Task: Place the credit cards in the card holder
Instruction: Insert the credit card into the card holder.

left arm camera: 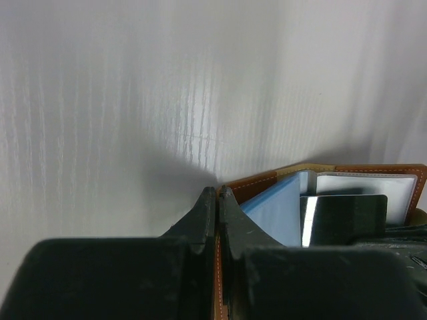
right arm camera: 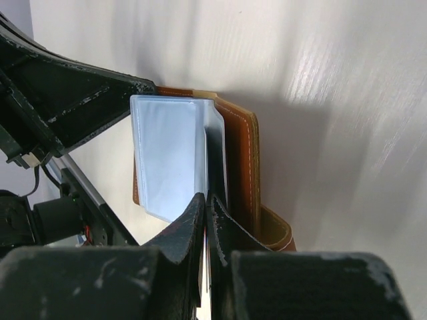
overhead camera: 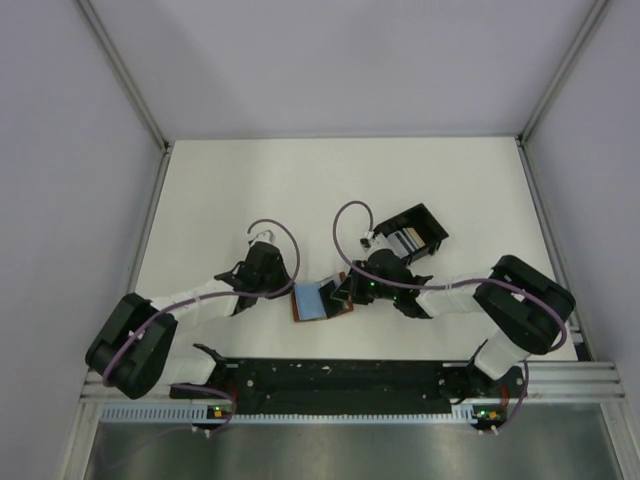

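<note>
The card holder (overhead camera: pixel 318 302) lies open on the table (overhead camera: pixel 300 190) between both arms, its left cover clenched in the left hand (left arm camera: pixel 217 193). The right hand (right arm camera: pixel 205 197), touching it from the right, is clamped on what looks like a thin pale card (right arm camera: pixel 213 160). The card stands edge-on, its long axis pointing into the pockets.

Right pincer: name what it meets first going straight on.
The card holder: the right pincer grips what looks like a credit card among its clear sleeves and would likely press deeper in.
</note>
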Controlling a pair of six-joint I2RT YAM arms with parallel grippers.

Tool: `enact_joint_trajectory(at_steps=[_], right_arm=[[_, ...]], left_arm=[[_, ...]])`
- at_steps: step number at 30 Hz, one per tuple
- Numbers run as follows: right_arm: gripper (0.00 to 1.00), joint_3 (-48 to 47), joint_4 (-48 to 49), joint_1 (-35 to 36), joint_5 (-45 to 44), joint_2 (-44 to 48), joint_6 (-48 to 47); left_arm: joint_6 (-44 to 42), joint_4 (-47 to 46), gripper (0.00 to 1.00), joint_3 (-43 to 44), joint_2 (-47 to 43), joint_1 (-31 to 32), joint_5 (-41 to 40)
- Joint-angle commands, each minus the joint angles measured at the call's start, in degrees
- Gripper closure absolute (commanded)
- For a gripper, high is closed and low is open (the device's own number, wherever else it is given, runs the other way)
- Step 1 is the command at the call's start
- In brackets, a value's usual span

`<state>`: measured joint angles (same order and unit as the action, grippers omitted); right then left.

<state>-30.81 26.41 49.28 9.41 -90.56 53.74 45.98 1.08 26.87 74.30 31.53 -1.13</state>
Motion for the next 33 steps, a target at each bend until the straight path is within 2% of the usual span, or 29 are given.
enact_joint_trajectory(at_steps=[1, 8, 20, 27, 33], right_arm=[[1.00, 0.1, 4.8, -2.0, 3.0, -1.6, 0.1], [1.00, -1.0, 5.1, -4.8, 3.3, -3.1, -1.1], [1.00, -5.0, 3.2, -5.4, 4.7, -7.3, -2.1], [1.00, -1.3, 3.8, -4.5, 3.4, -6.5, 3.4], [1.00, -1.9, 2.2, -1.3, 2.4, -7.9, 5.7]], left_arm=[[-4.1, -3.0, 1.00, 0.4, 3.3, 0.0, -0.6], [-5.2, -3.8, 1.00, 1.7, 5.7, 0.0, 0.8], [-6.2, -4.8, 1.00, 2.3, 7.7, 0.0, 3.8], [-2.4, -3.7, 1.00, 1.6, 7.2, 0.1, 2.2], [1.1, -6.2, 1.00, -0.3, 6.8, 0.1, 2.7]])
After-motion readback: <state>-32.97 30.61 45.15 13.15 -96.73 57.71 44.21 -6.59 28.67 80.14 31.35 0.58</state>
